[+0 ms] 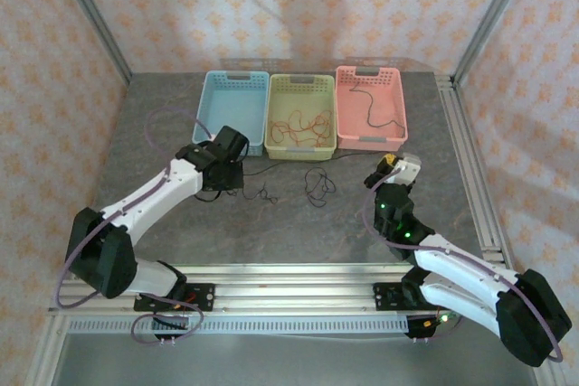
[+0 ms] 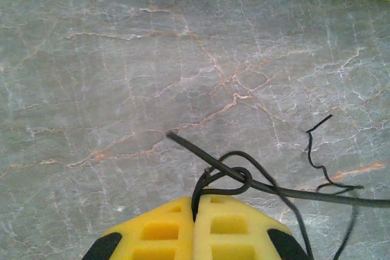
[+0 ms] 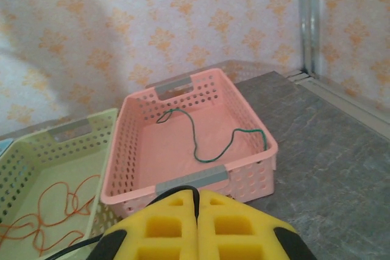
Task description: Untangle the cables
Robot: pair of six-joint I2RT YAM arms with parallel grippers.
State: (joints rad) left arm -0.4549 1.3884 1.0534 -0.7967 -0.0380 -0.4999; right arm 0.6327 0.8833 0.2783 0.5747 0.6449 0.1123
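While left fingers point(image 2: 161, 231) clench the knotted black cable point(image 2: 274, 188), it hangs above the worktop point(image 1: 298, 232) before the yellow basket point(image 1: 298, 153), running rightward along its front wall; right fingers point(image 3: 164, 218) clench a dark strand point(image 3: 180, 190).

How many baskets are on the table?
3. The blue basket is on the left, the yellow-green basket in the middle and the pink basket on the right, side by side at the table's far end. None looks hidden.
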